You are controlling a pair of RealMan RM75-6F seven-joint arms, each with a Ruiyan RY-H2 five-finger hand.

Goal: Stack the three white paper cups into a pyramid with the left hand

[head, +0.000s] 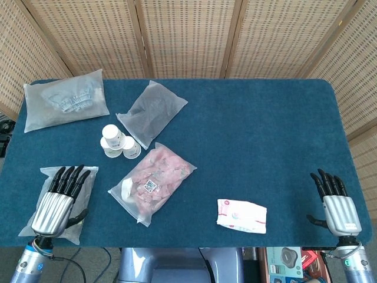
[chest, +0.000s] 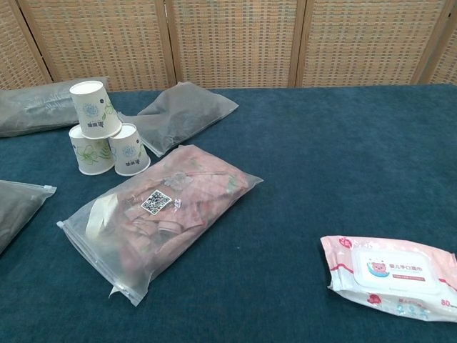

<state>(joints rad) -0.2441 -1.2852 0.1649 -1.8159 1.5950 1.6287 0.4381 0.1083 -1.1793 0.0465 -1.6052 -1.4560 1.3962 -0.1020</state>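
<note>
Three white paper cups, printed with small green and blue flower motifs, stood upside down as a pyramid. Two base cups (chest: 91,150) (chest: 131,148) sat side by side, touching, and the top cup (chest: 95,108) rested tilted across their bottoms. The stack stood well apart from the left hand's fingers (head: 68,178), beyond their tips and free of any grip.

Bright, even, diffuse light; soft shadows, sharp focus, no glare.
</note>
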